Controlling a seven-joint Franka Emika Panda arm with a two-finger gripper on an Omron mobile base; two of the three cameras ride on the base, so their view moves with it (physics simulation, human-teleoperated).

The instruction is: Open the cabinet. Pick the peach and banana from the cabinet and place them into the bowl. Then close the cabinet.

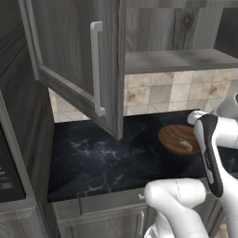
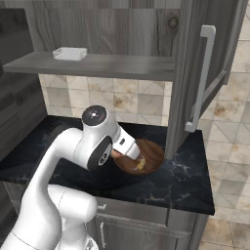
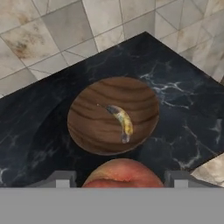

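Hand view: bowl (image 3: 94, 127), brown wood, on black marble counter (image 3: 183, 105) near its tiled-wall edge. Banana (image 3: 122, 122), yellow with dark marks, lies inside the bowl, right of its middle. Peach (image 3: 123, 174), reddish with a paler patch, sits at the bottom of the view between the two fingertips (image 3: 61, 178); gripper (image 3: 120, 180) holds it with fingers spread wide, above the bowl's near rim.

Left base view: cabinet (image 1: 74, 56), dark grey wood grain, door swung open, silver bar handle (image 1: 96, 69) upright. Shelf (image 1: 176, 59) bare on this side. Bowl (image 1: 179, 138) with banana (image 1: 183, 143) on the counter below, partly behind the arm.

Right base view: small white box (image 2: 70, 53) on the shelf, left end. Bowl (image 2: 146, 156) just beside the open right door (image 2: 205, 73), arm over its left part.
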